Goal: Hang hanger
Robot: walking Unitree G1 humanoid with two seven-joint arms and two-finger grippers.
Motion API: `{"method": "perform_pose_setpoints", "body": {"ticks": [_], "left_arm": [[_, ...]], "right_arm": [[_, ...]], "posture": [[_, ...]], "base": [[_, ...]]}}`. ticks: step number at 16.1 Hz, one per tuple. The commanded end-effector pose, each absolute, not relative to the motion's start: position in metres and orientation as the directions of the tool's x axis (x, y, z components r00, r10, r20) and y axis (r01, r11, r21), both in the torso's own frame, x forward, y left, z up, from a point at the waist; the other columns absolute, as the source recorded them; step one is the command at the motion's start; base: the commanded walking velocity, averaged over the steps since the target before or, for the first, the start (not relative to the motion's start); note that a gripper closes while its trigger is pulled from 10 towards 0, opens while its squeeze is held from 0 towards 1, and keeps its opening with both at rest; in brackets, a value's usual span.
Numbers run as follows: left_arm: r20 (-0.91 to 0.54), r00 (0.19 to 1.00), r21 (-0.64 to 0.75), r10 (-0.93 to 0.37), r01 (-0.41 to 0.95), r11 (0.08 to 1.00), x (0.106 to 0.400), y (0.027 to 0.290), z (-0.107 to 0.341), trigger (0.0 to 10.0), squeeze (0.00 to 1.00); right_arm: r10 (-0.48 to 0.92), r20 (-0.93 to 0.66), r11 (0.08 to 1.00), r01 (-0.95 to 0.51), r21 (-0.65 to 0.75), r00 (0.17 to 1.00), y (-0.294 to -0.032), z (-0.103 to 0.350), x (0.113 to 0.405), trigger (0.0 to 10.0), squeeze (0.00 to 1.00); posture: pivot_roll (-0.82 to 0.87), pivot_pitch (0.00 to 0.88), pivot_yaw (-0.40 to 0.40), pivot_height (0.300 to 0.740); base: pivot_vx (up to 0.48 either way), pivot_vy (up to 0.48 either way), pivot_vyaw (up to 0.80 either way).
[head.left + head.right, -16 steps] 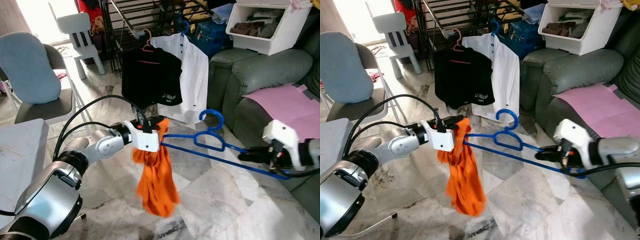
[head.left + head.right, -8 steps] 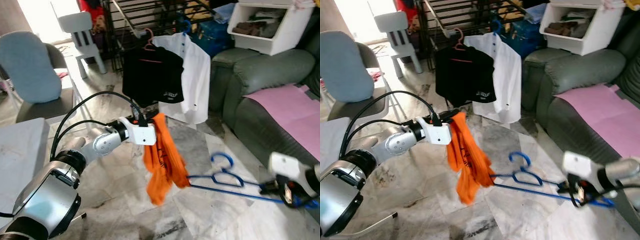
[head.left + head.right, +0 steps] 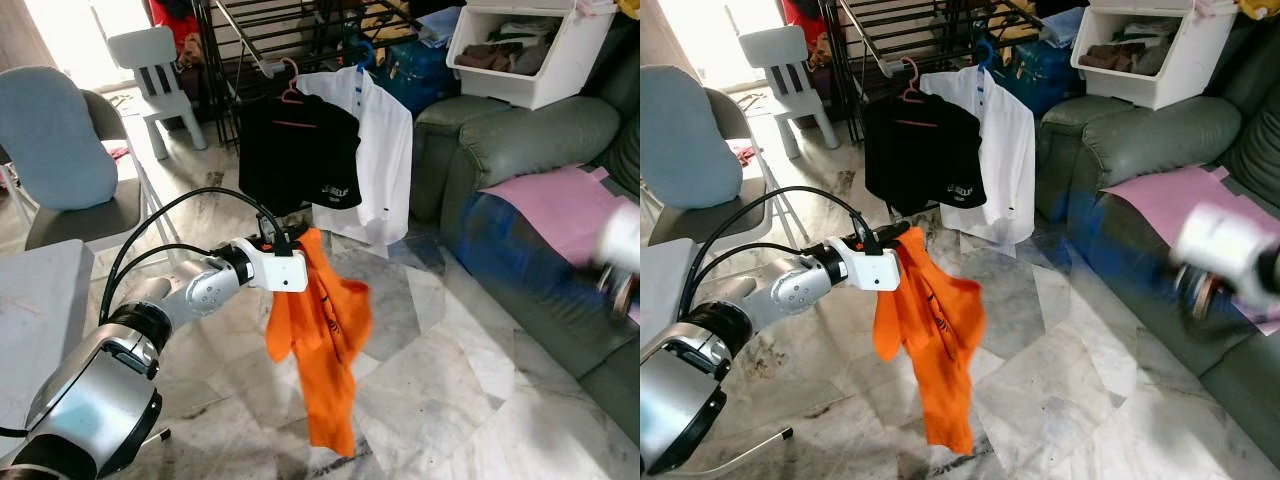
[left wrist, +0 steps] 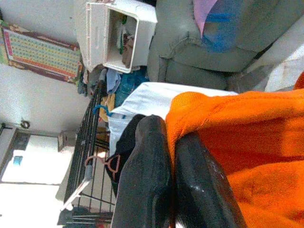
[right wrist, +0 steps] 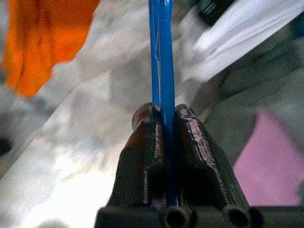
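Left gripper [image 4: 166,142]: arm reaches forward over the marble floor [image 3: 440,390]; jaws pressed together on the top edge of an orange garment [image 3: 320,340], which hangs free below them, clear of the floor.

Right gripper [image 5: 164,123]: jaws closed tight on the thin bar of a blue hanger [image 5: 161,57], which runs straight out from between the fingers. In the head views the arm is a white blur at the right, in front of the sofa [image 3: 500,140]; the hanger there is only a blue smear across the sofa's front, its exact position unreadable.

Drying rack [image 3: 290,30]: dark metal, standing behind the left gripper. Hung on it: a black shirt [image 3: 300,150] on a pink hanger [image 3: 293,92], and just beside it a white shirt [image 3: 385,150].

Sofa: grey-green, right side, a pink cloth [image 3: 550,200] lying on its seat.

White storage bin [image 3: 530,50]: holds clothes, stands behind the sofa arm.

Grey chair [image 3: 70,170]: left side, a pale blue cushion [image 3: 55,135] against its back. White child's chair [image 3: 160,70] farther back.

Table [image 3: 30,300]: grey corner at lower left.
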State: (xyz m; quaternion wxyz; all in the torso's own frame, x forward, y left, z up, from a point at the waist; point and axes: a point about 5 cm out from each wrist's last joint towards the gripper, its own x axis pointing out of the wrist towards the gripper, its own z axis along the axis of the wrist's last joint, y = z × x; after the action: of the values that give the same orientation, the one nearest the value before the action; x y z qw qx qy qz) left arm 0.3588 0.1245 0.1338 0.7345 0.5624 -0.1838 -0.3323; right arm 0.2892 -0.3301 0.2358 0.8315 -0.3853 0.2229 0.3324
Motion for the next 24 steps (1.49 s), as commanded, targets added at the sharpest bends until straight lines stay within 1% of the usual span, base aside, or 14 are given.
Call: {"method": "perform_pose_setpoints", "body": {"ticks": [1,2,5,6,7,9,11,12,16,19,21,22,23,24], "left_arm": [[-0.118,0.733,0.949,-0.67,0.282,0.142,0.36,0.13,0.131,10.0,0.0],[-0.119,0.739,0.949,-0.664,0.282,0.144,0.36,0.131,0.13,10.0,0.0],[-0.092,0.741,0.952,-0.665,0.26,0.158,0.361,0.13,0.134,10.0,0.0],[-0.073,0.733,0.955,-0.676,0.246,0.163,0.361,0.128,0.137,10.0,0.0],[-0.064,0.729,0.957,-0.681,0.238,0.165,0.361,0.127,0.138,10.0,0.0],[-0.061,0.715,0.959,-0.696,0.236,0.158,0.361,0.125,0.14,10.0,0.0],[-0.055,0.709,0.958,-0.704,0.237,0.164,0.36,0.122,0.14,10.0,0.0],[-0.056,0.703,0.958,-0.709,0.239,0.161,0.359,0.12,0.139,10.0,0.0],[-0.059,0.699,0.958,-0.713,0.241,0.157,0.359,0.119,0.138,10.0,0.0],[-0.034,0.681,0.954,-0.732,0.241,0.179,0.358,0.115,0.141,10.0,0.0],[0.016,0.641,0.951,-0.767,0.228,0.211,0.356,0.106,0.15,10.0,0.0],[0.081,0.588,0.946,-0.805,0.21,0.249,0.354,0.094,0.163,10.0,0.0],[0.094,0.578,0.945,-0.81,0.205,0.256,0.354,0.092,0.166,10.0,0.0],[0.129,0.556,0.938,-0.821,0.2,0.283,0.354,0.088,0.174,10.0,0.0]], "right_arm": [[0.411,-0.546,0.529,-0.679,-0.51,0.73,-0.329,0.247,0.294,10.0,0.0],[0.449,-0.526,0.543,-0.689,-0.481,0.722,-0.325,0.249,0.294,10.0,0.0],[0.521,-0.553,0.533,-0.754,-0.384,0.65,-0.316,0.233,0.288,10.0,0.0],[0.586,-0.558,0.517,-0.802,-0.3,0.587,-0.308,0.228,0.283,10.0,0.0],[0.614,-0.564,0.502,-0.824,-0.262,0.553,-0.304,0.225,0.28,10.0,0.0],[0.629,-0.608,0.47,-0.86,-0.199,0.484,-0.299,0.213,0.273,10.0,0.0],[0.648,-0.614,0.461,-0.874,-0.156,0.451,-0.295,0.206,0.27,10.0,0.0],[0.66,-0.623,0.447,-0.886,-0.123,0.419,-0.29,0.2,0.266,10.0,0.0],[0.666,-0.637,0.438,-0.895,-0.087,0.388,-0.286,0.192,0.263,10.0,0.0],[0.674,-0.628,0.441,-0.894,-0.082,0.39,-0.28,0.186,0.267,10.0,0.0],[0.698,-0.602,0.462,-0.886,-0.036,0.389,-0.274,0.172,0.274,10.0,0.0],[0.701,-0.606,0.492,-0.87,0.028,0.377,-0.267,0.146,0.279,10.0,0.0],[0.7,-0.605,0.5,-0.865,0.036,0.38,-0.266,0.141,0.281,10.0,0.0],[0.697,-0.592,0.536,-0.842,0.058,0.404,-0.262,0.129,0.285,10.0,0.0]], "posture": [[-0.22,0.0,0.072,0.74],[-0.22,0.0,0.072,0.74],[-0.21,0.0,0.07,0.74],[-0.21,0.0,0.07,0.74],[-0.21,0.0,0.07,0.74],[-0.21,0.0,0.071,0.74],[-0.21,0.0,0.072,0.74],[-0.21,0.0,0.072,0.74],[-0.21,0.0,0.069,0.74],[-0.22,0.0,0.068,0.74],[-0.22,0.0,0.065,0.74],[-0.21,0.0,0.057,0.74],[-0.21,0.0,0.056,0.74],[-0.2,0.0,0.052,0.74]], "base": [[0.0,0.0,0.0],[0.0,0.0,0.0],[0.0,0.0,0.0],[0.0,0.0,0.0],[0.0,0.0,0.0],[0.0,0.0,0.0],[0.0,0.0,0.0],[0.0,0.0,0.0],[0.0,0.0,0.0],[0.0,0.0,0.0],[0.0,0.0,0.0],[0.0,0.0,0.0],[0.0,0.0,0.0],[0.0,0.0,0.0]]}}
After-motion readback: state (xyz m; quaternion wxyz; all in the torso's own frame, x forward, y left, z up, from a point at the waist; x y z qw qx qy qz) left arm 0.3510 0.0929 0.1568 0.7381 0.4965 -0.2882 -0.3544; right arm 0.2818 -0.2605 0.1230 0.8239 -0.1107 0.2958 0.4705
